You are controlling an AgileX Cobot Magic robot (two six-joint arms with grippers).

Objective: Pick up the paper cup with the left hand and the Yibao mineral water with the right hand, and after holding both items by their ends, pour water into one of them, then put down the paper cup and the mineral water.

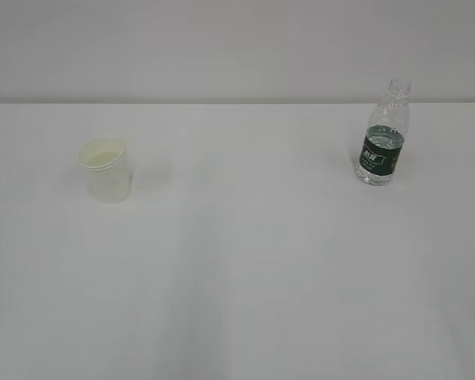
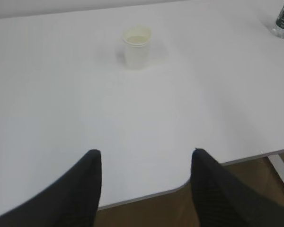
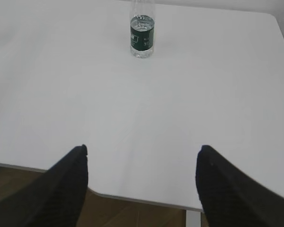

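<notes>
Paper cup point(image 1: 104, 169) and Yibao mineral water point(image 1: 381, 136) both stand upright on the white table point(image 1: 245, 269), well apart from each other; in the exterior view the cup sits toward the left and the bottle toward the right, nearer the table's far edge; neither arm shows in that view. The cup is white and tapered, its rolled rim up and its pale cream inside showing; the bottle is clear and ribbed, with a dark green label band round its lower half, and it carries no cap that I can make out; the neck is too blurred to be sure.

In the left wrist view the left hand point(image 2: 146, 189) hangs over the table's near edge with its two black fingers point(image 2: 80, 189) spread apart and nothing between them; the cup stands far ahead of it, slightly left of the gap's centre line, and the bottle's base peeks in at the top right corner.

In the right wrist view the right hand point(image 3: 142, 184) likewise sits at the near edge, its jaws spread wide and empty; the bottle stands well ahead, roughly in line with the gap; brown floor point(image 3: 33, 198) shows below the table edge.
</notes>
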